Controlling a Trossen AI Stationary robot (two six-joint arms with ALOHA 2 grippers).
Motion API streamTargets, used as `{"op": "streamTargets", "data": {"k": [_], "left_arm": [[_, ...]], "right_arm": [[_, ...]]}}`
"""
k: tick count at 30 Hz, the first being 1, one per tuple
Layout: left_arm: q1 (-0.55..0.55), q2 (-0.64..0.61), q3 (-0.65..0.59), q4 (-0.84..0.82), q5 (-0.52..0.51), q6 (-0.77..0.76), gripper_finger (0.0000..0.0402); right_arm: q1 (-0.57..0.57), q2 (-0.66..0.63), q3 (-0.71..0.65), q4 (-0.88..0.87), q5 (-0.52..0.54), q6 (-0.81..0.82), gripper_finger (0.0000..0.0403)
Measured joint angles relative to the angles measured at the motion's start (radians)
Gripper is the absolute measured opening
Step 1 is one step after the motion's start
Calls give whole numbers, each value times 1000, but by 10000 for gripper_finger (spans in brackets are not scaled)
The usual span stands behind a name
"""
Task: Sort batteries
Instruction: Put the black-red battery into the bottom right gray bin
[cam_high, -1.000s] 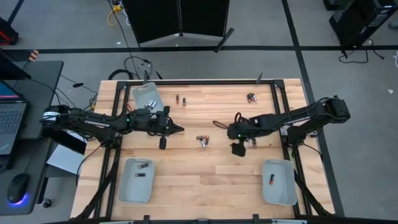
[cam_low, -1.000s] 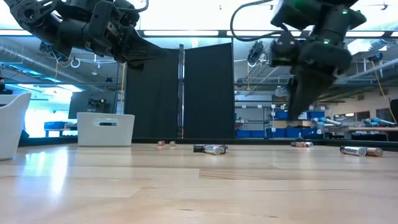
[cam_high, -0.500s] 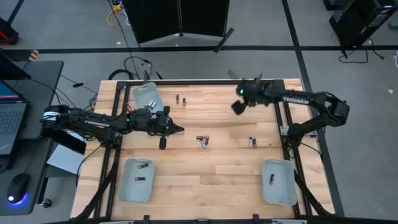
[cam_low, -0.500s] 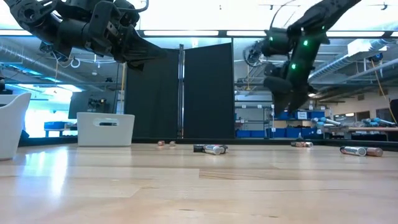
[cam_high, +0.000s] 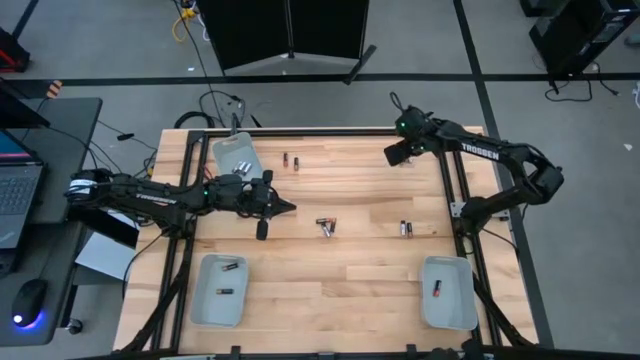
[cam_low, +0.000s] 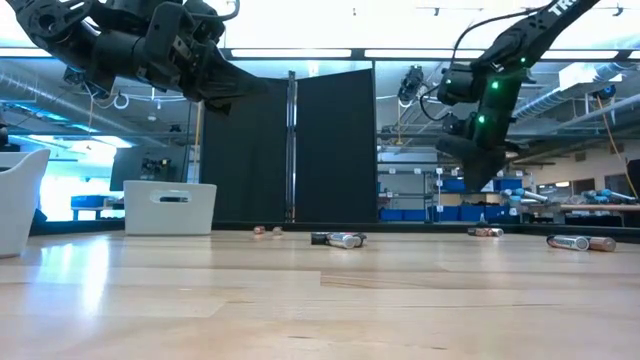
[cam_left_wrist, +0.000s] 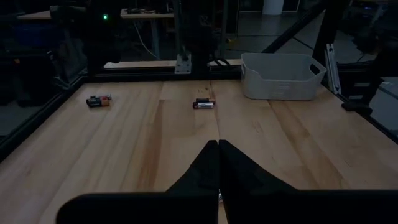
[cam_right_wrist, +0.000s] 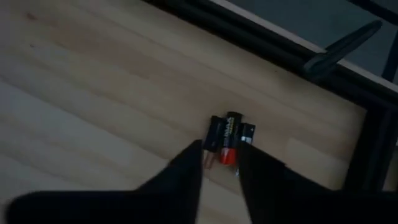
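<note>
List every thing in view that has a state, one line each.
Left gripper: jaws shut, empty, above the table.
Right gripper: jaws part open, poised over the far-corner batteries.
Far-corner batteries: lying flat, not gripped.
Far tray: holds batteries.
Near left tray: holds two batteries.
Near right tray: holds one battery.

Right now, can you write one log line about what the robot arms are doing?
right gripper: above battery cluster at far right table edge, fingers partly apart, nothing held | left gripper: fingers shut, waiting mid-table | trays: few batteries

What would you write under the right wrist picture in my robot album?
Right gripper poised above a small cluster of batteries near the edge of the wooden table.
</note>
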Motion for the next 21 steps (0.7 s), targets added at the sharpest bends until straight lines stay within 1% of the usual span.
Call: {"op": "streamTargets", "data": {"k": [4,5,7,8,10,14,16,18,21], "left_arm": [[0,0,0,-1,0,0,8],[0,0,0,-2,0,0,8],[0,0,0,-2,0,0,8],[0,0,0,-2,0,0,8],[0,0,0,-2,0,0,8],[0,0,0,-5,-7,0,8],[0,0,0,-6,-11,0,8],[0,0,0,-6,-10,0,8],[0,0,0,-6,-10,0,8]], "right_arm": [[-14,19,0,-13,-24,-22,31],[-18,33,0,-19,-29,-22,17],[-19,69,0,-18,-29,-22,9],[-19,91,0,-17,-29,-20,10],[-19,132,0,-11,-18,-6,24],[-30,189,0,32,-18,8,74],[-34,203,0,48,-18,12,93],[-39,213,0,59,-17,13,104],[-49,215,-1,62,-17,13,107]]}}
